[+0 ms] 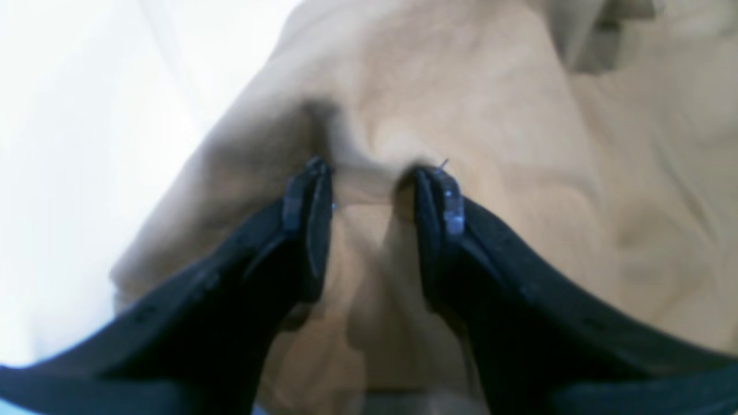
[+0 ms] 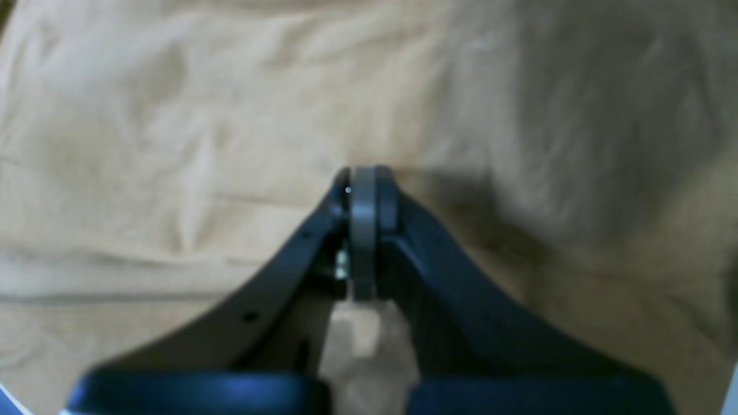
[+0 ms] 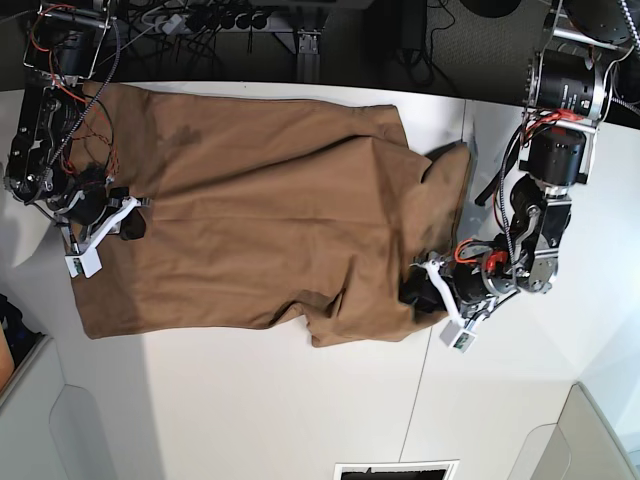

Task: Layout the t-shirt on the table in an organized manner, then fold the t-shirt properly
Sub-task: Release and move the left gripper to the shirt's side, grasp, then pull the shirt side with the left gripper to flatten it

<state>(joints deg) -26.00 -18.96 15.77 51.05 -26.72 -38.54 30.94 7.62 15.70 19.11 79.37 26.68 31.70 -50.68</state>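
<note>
On the left wrist camera I see my left gripper [image 1: 372, 178] with its jaws apart, tips pressed down into the t-shirt [image 1: 490, 144], a small ridge of cloth bunched between them but not clamped; the white table [image 1: 69, 144] shows just off to the left of the cloth edge. On the right wrist camera my right gripper [image 2: 363, 190] has its pads pressed together, and a strip of tan cloth shows behind the pads, so I judge it is shut on nothing above the t-shirt [image 2: 173, 144], which fills the whole view beneath it. From the base camera, the t-shirt [image 3: 260, 210] lies with its long axis running left to right across the table [image 3: 300, 400]. The right gripper [image 3: 128, 225] sits at the smoother end on that view's left. The left gripper [image 3: 420, 290] sits at the crumpled end on the right, where a flap is folded over. I judge the next move turns on the left arm, the nearer one to that rumpled end: move off the cloth to the right in the base view, without closing on the ridge.
</note>
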